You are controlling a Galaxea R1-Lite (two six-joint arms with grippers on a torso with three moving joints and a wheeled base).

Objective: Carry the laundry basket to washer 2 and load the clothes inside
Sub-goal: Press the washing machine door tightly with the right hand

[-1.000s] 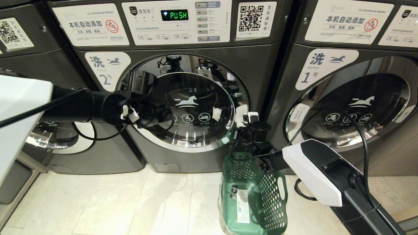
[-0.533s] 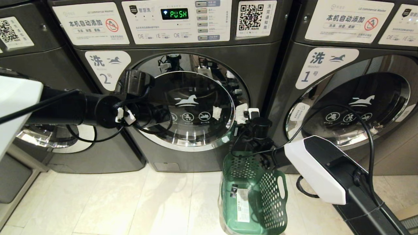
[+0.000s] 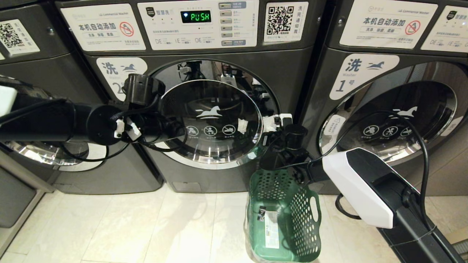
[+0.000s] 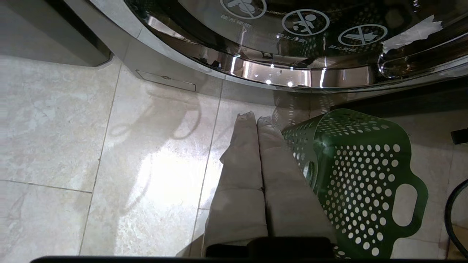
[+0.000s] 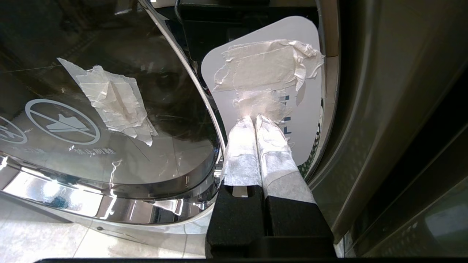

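Note:
Washer 2 [image 3: 215,120] stands straight ahead with its round glass door [image 5: 109,91] facing me. The dark green laundry basket [image 3: 283,215] stands upright on the floor in front of the washer's lower right corner, and it also shows in the left wrist view [image 4: 365,175]. The clothes are not in view. My right gripper [image 5: 255,117] is shut and empty, its taped tips at the tape-covered white plate [image 5: 267,69] on the door's right edge [image 3: 281,122]. My left gripper [image 4: 254,116] is shut and empty, held over the floor beside the basket, before the door's left side.
Washer 1 [image 3: 395,120] stands to the right, and another washer [image 3: 44,109] to the left. Pale floor tiles [image 3: 146,226] lie open left of the basket. A black cable [image 3: 416,146] loops off my right arm in front of washer 1.
My left arm has drawn back to the left, away from the door's middle. The right gripper has edged slightly up along the door's right rim. The basket has stayed put.

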